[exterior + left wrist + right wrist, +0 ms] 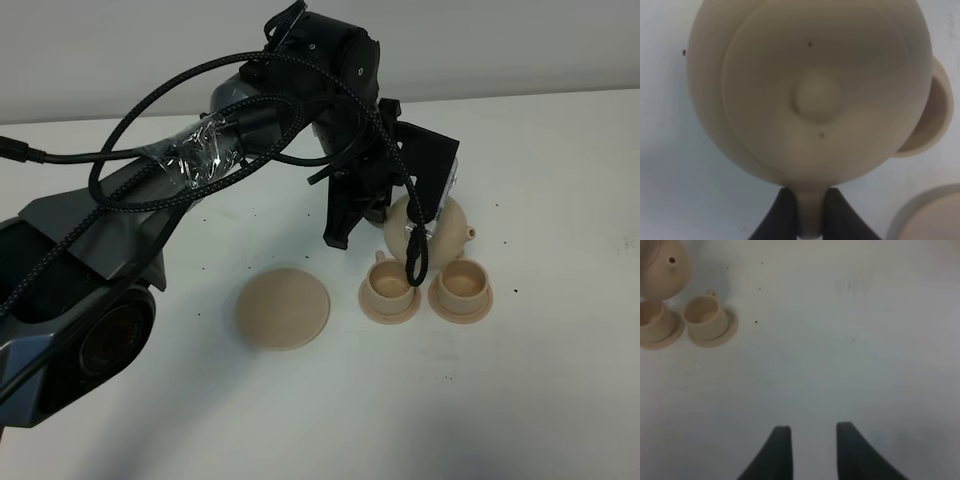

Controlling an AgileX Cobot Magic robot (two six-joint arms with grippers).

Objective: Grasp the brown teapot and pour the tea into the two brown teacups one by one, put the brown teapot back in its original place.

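The brown teapot point(440, 222) is just behind the two brown teacups, its spout pointing right. My left gripper point(810, 202) is shut on its loop handle point(810, 220), one dark finger point(777, 217) on each side. The lid and knob point(816, 96) fill the left wrist view. One teacup point(390, 287) and the other teacup point(462, 283) stand side by side on small saucers. The right wrist view shows the teapot point(662, 270) and both cups point(705, 316) from afar. The wide flat saucer point(283, 307), the original place, lies bare left of the cups. My right gripper point(812, 450) is open over bare table.
The white table point(540, 380) spreads around the tea set, with a few small dark specks. The left arm's black body and braided cables point(200, 150) reach in from the left above the table. The right arm is outside the high view.
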